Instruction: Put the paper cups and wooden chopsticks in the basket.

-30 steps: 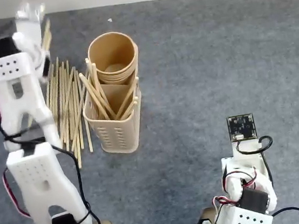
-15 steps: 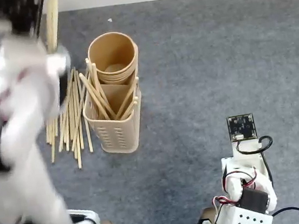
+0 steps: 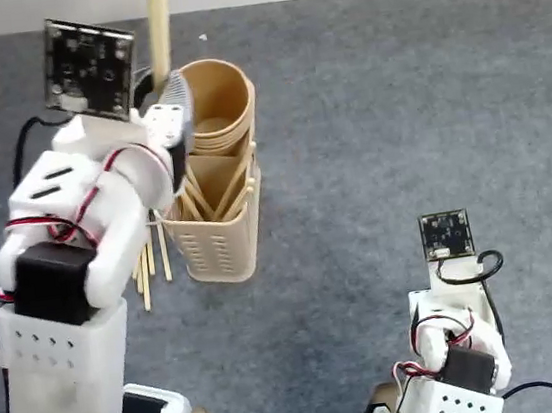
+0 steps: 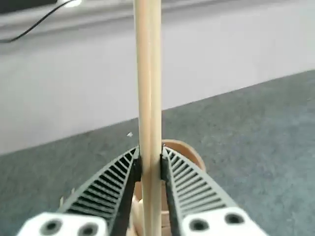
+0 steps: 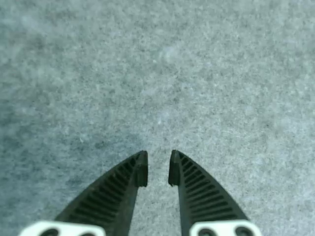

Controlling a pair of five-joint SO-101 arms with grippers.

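Note:
My left gripper [image 3: 167,91] is shut on a pair of wooden chopsticks [image 3: 160,24] held upright, above the left rim of the stacked paper cups [image 3: 208,99]. The left wrist view has the chopsticks [image 4: 148,73] pinched between the jaws of the left gripper [image 4: 149,164], with the cup rim [image 4: 189,152] just behind. The cups sit in the far end of the cream basket [image 3: 215,246]; several chopsticks [image 3: 200,188] lean in its near part. A few loose chopsticks [image 3: 147,271] lie on the carpet left of the basket. My right gripper [image 5: 156,169] is slightly open over bare carpet.
The grey carpet [image 3: 394,101] stretches free to the right of the basket. The right arm [image 3: 451,276] rests at the near right edge. A pale wall [image 4: 236,44] runs along the far side.
The left arm lifted the chopsticks off the pile at far left and swung right, so they now stand above the cups and basket. The right arm has not moved.

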